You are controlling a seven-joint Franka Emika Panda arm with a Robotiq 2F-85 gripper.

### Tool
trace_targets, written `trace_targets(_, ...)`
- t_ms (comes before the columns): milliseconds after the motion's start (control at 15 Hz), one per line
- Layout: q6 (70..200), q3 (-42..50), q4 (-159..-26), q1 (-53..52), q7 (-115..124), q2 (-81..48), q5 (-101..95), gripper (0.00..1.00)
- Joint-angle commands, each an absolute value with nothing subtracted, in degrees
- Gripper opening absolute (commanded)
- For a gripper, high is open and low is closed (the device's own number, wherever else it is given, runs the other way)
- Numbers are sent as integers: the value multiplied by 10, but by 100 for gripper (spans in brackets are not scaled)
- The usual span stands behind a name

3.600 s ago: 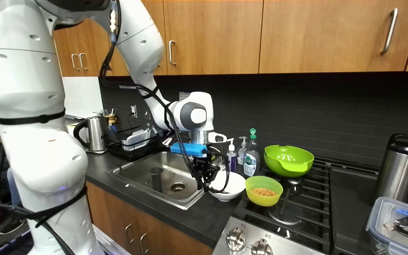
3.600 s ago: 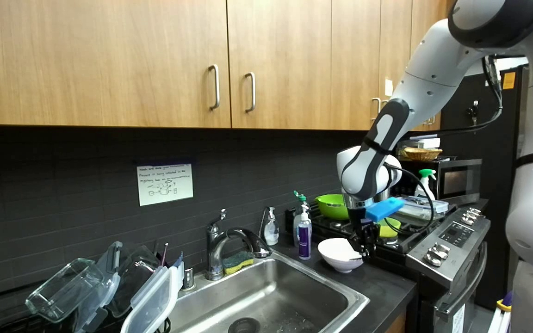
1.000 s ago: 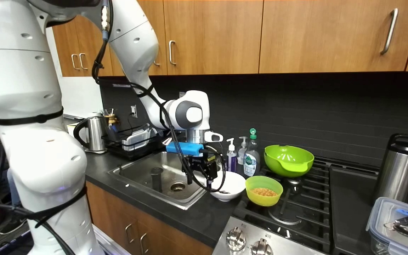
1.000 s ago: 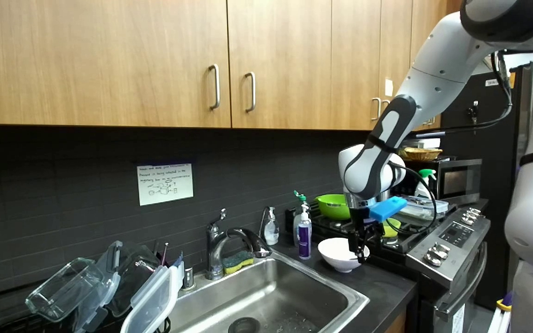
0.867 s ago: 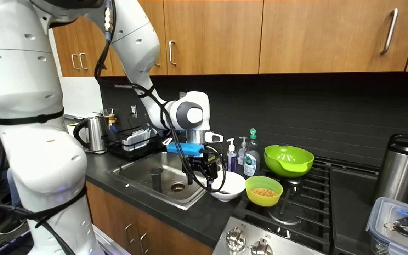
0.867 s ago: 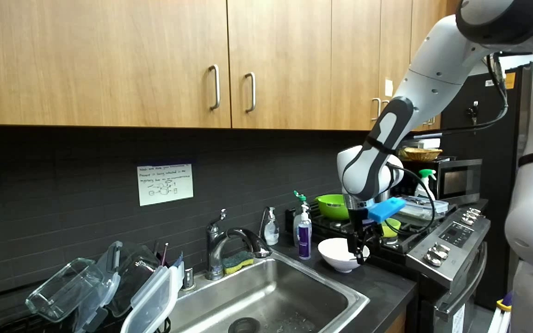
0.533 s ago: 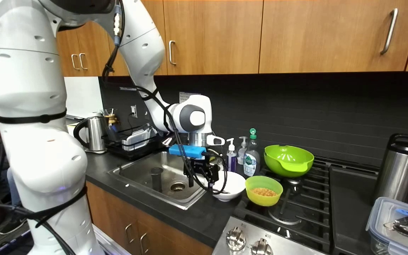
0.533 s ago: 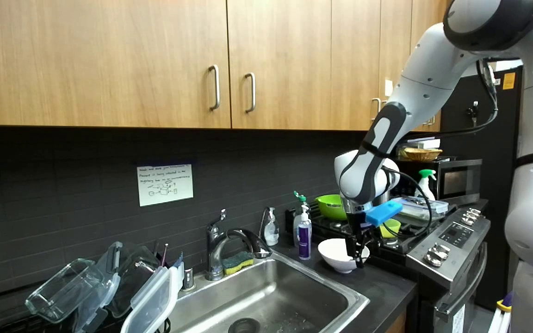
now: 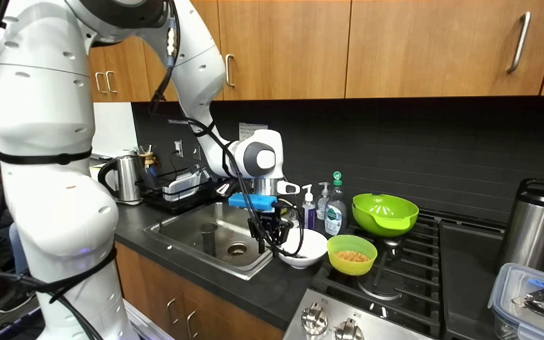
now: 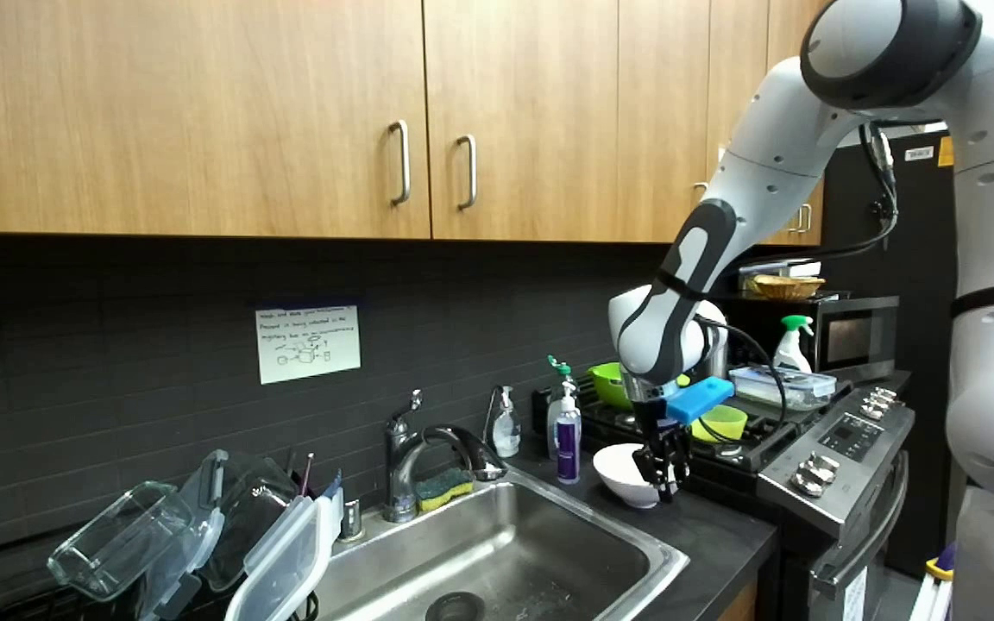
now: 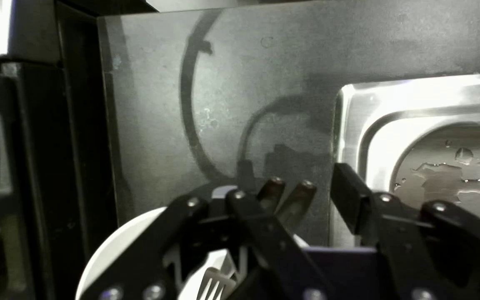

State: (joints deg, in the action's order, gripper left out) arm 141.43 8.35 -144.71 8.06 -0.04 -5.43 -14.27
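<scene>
- Stainless-steel electric kettle with black handle (image 9: 130, 178): upright on the dark countertop (image 9: 258, 300), far left in an exterior view.
- Black wire dish rack (image 9: 158, 201): right of the kettle, loaded with clear plastic ware (image 9: 182, 185).
- Rectangular stainless-steel sink (image 9: 184, 238): set into the countertop.
- Black two-finger gripper (image 11: 293, 187): directed downward beside the sink edge. Jaws stand apart, unclenched. Two slim metal utensil handles (image 11: 300, 202) lie between the fingers; in the wrist view, a gap separates them from the sink-side finger. Contact with the opposite finger cannot be determined.
- Round white bowl (image 9: 317, 243): between the sink and the steel-fronted gas stove (image 9: 376, 328), partly hidden by the gripper. The utensil handles project past its rim; metal fork tines (image 11: 213, 289) show inside.
- Pump bottle of purple liquid (image 9: 309, 213): behind the white bowl.
- Translucent yellow-green bowl (image 9: 352, 267): on the stove, containing golden grain-like food (image 9: 352, 255).
- Bright green plastic bowl (image 9: 385, 213): behind it.
- Steel flask with black lid (image 9: 531, 231): upright, far right.
</scene>
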Motion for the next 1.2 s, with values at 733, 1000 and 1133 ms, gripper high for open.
trace_targets(733, 1415, 83, -1431, 74, 17, -72, -136, 1)
trace_targets(1000, 1416, 83, -1431, 73, 25, -72, -134, 1)
trace_targets(1133, 1373, 91, -1437, 79, 20, -30, -136, 1)
